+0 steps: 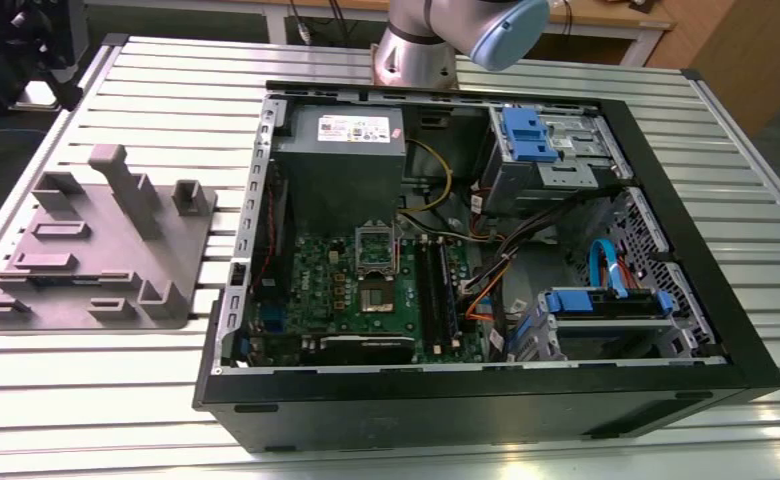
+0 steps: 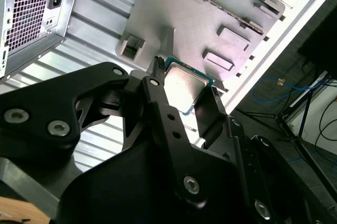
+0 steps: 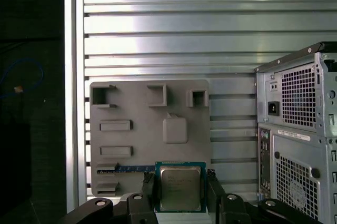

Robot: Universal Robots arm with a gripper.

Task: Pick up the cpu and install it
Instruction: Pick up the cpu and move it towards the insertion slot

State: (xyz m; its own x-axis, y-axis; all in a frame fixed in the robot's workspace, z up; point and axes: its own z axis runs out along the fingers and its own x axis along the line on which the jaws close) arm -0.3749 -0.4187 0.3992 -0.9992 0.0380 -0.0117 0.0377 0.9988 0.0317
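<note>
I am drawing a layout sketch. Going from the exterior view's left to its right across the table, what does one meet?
grey fixture plate → green motherboard inside the open computer case → drive cage with blue latch

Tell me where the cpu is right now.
In both wrist views the cpu sits clamped between the fingers of the gripper, over one edge of the grey fixture plate, which lies on the slatted table beside the computer case.
</note>
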